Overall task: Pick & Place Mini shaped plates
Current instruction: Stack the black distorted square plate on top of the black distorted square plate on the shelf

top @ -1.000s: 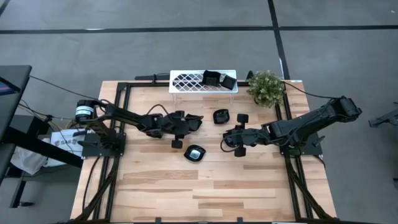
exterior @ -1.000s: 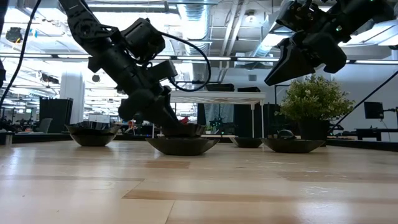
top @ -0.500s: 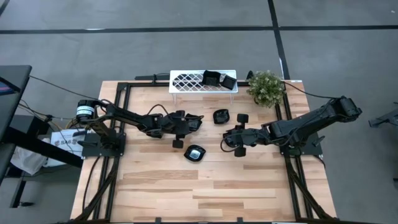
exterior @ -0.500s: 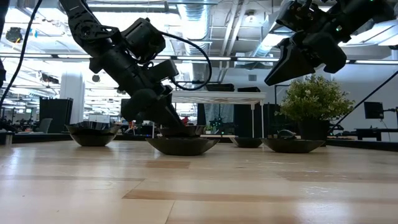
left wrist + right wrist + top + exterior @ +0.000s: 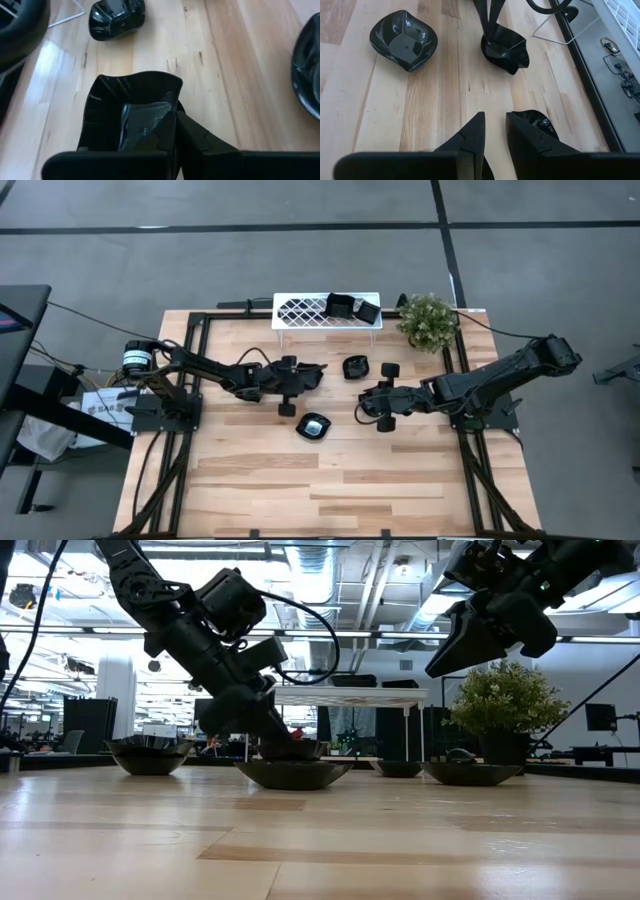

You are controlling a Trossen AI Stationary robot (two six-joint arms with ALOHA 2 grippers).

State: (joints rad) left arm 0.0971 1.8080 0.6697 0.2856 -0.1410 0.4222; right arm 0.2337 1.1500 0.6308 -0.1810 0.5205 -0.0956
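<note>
Several small glossy black mini shaped plates are in view. One squarish plate stands on the table's middle, and my left gripper is shut on it. A lobed plate lies nearer the front edge. Another plate rests farther back. Two plates sit on the white lattice rack. My right gripper hovers open above the table at centre right, with nothing between its fingers. My left gripper pinches the plate's near rim, one finger inside the bowl and one outside it. The fingers slant down from the table's left side. The plate sits upright with its base on the wood.
A potted plant stands at the far right corner beside the rack. Black frame rails run along both table sides. In the low view more dark dishes stand on the table. Bare wood lies toward the front edge.
My left gripper has shut on the squarish plate's rim without otherwise shifting. The plate stays where it stood on the table.
</note>
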